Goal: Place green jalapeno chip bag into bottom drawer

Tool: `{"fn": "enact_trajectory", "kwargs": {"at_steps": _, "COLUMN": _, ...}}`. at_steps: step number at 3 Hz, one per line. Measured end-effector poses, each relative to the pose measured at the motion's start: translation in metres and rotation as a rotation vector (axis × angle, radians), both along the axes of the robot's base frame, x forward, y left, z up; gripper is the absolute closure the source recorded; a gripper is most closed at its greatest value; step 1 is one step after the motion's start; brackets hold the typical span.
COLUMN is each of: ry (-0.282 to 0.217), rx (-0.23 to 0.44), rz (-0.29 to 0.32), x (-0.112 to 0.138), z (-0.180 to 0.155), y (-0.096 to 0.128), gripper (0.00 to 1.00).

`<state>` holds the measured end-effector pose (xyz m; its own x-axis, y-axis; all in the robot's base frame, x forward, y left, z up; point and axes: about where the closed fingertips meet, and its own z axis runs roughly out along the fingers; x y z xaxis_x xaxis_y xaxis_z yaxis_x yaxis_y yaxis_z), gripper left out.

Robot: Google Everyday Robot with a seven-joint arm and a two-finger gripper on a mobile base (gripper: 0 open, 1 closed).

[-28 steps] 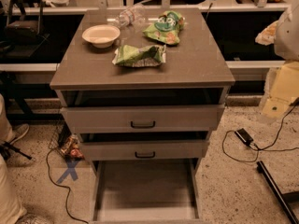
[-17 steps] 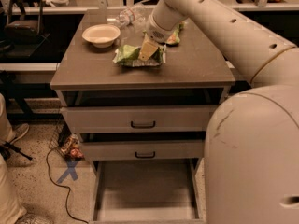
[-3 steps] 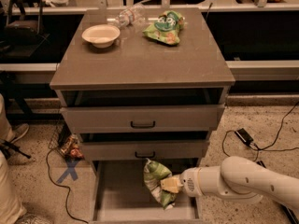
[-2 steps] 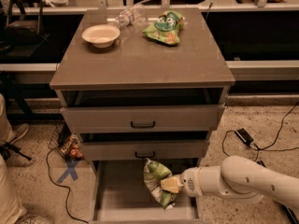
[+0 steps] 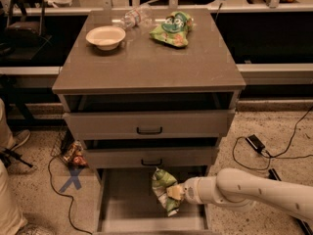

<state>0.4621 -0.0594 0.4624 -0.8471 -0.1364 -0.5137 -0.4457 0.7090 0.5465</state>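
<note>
Bottom drawer [image 5: 126, 202], tool [image 5: 175, 192] above, seemingly holding bag [image 5: 163, 180]

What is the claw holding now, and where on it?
The claw grips the green jalapeno chip bag at its right edge, about mid-length, above the bottom drawer.

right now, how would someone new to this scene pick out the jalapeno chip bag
Find the grey cabinet, then its open bottom drawer. Over it the gripper, reaching from the picture's right, holds the green jalapeno chip bag, crumpled and light green. The other green bag lies on the cabinet top.
</note>
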Motion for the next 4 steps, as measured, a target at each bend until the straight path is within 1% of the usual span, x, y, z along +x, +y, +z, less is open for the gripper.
{"fn": "enact_trajectory", "kwargs": {"at_steps": 1, "ry": 0.042, "rx": -0.008, "rz": -0.02, "x": 0.026, "z": -0.073, "y": 0.012, "gripper": 1.0}}
{"fn": "enact_trajectory", "kwargs": {"at_steps": 2, "ry": 0.132, "rx": -0.026, "rz": -0.011, "x": 0.041, "z": -0.14, "y": 0.032, "gripper": 0.82}}
{"fn": "enact_trajectory", "kwargs": {"at_steps": 3, "ry": 0.19, "rx": -0.024, "rz": 0.02, "x": 0.051, "z": -0.184, "y": 0.058, "gripper": 0.59}}
{"fn": "enact_trajectory", "kwargs": {"at_steps": 4, "ry": 0.221, "rx": -0.019, "rz": 0.043, "x": 0.058, "z": -0.208, "y": 0.075, "gripper": 0.35}}
